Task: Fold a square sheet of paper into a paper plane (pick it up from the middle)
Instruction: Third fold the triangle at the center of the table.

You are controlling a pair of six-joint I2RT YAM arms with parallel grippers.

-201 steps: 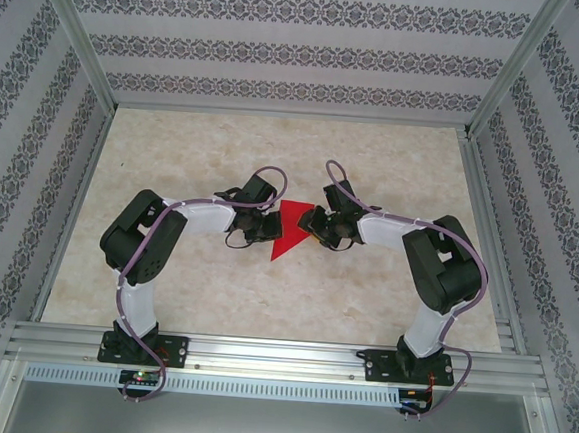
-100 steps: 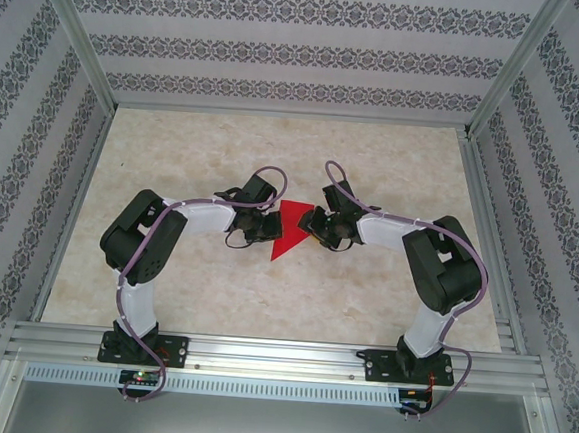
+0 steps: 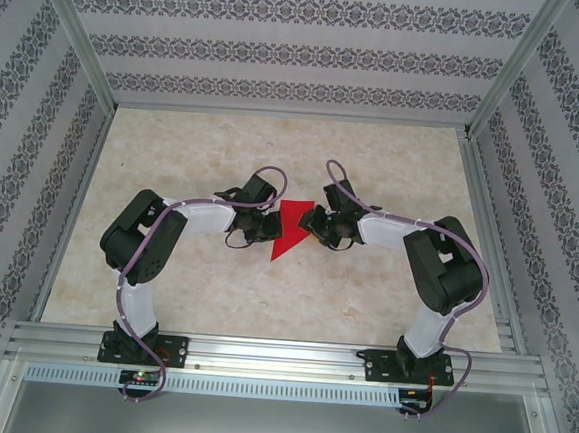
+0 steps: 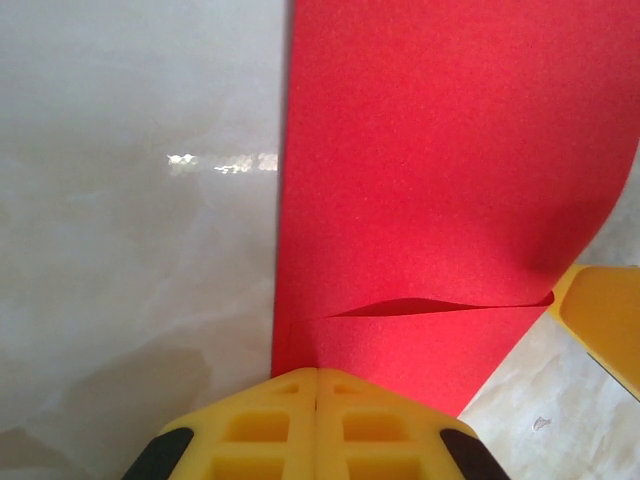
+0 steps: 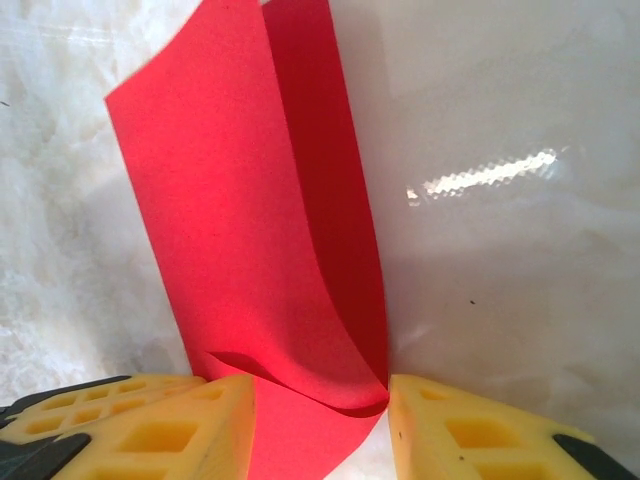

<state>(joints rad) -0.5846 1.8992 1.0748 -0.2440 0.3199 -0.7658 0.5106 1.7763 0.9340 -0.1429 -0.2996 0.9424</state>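
Currently pressing down the left edge of the sheet of paper (image 4: 440, 180) with the left gripper (image 4: 317, 390), jaws clenched flat on the red layer. Straddling the sheet's right side with the right gripper (image 5: 320, 405), jaws released and spread, a curled flap standing up between them. Resting the sheet on the table (image 3: 262, 305), its narrow point nearest, its broad end farthest.
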